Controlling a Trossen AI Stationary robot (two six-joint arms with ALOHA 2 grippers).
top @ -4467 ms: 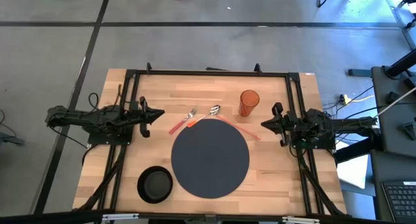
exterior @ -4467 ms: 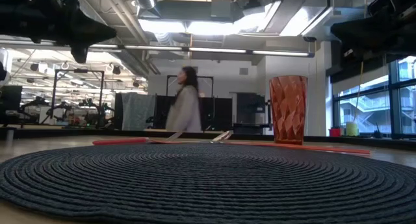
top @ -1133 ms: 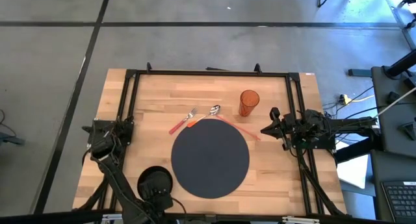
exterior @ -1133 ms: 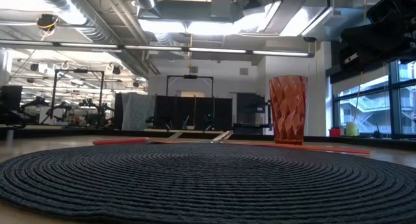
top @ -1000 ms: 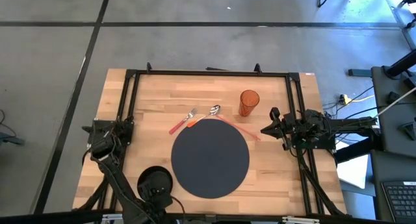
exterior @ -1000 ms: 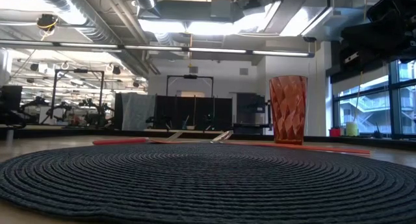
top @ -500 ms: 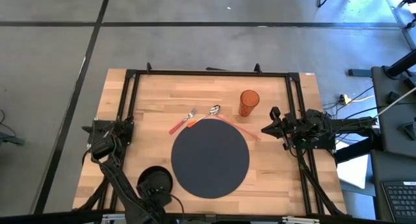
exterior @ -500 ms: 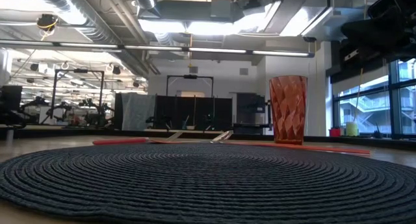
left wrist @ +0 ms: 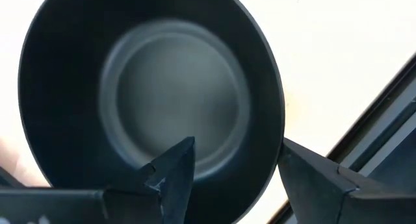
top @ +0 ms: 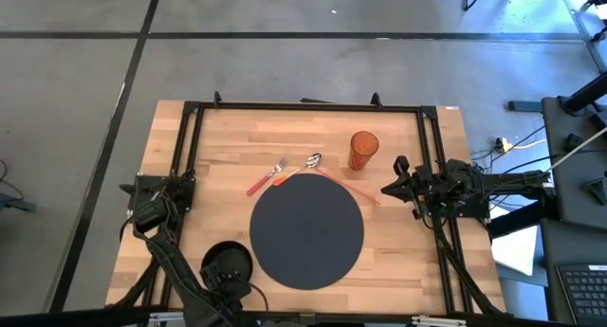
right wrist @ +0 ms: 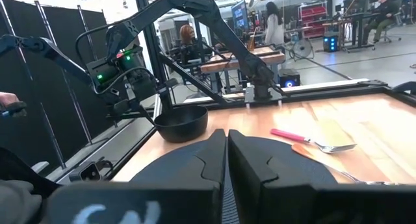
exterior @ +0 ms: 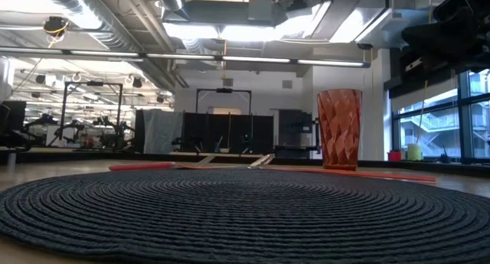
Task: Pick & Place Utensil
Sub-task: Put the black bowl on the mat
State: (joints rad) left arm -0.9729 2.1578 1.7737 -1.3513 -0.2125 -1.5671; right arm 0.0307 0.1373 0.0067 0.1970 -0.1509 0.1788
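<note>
High view, from above. A pale, butcher-block wooden table (top: 218, 147) carries a round, dark, woven placemat (top: 306, 229). At the mat's far edge lie the utensils: a metal fork with a pink-red handle (top: 266, 177), a metal spoon with an orange handle (top: 300, 168) and a long thin red-orange utensil (top: 353, 188), probably a knife. A ribbed orange translucent tumbler (top: 363, 150) stands just beyond them. The left gripper (top: 228, 287) hangs over a small, round, matte black bowl (top: 228, 266) at the near left corner. The right gripper (top: 387, 187) waits at the right edge, fingertips pointing toward the knife.

Low view, at table height. The mat's concentric corded weave fills the foreground; the tumbler's faceted wall rises behind it and the utensils lie flat in front of it.

Left wrist view. The left gripper's two dark, wedge-shaped fingers (left wrist: 175, 175) are spread wide, straddling the bowl's smooth rim: one tip inside, one outside.

Right wrist view. The right gripper's fingers (right wrist: 209, 152) are pressed together, holding nothing; the fork lies beyond and to one side of the tips.

Risks, as judged. The thin, flat, slick utensils lie close together, partly overlapping, so a grasp could nudge a neighbour or slip. The tumbler nearby could be tipped by a sweeping wrist. Closing on the bowl's rim could drag or tilt the light bowl.
</note>
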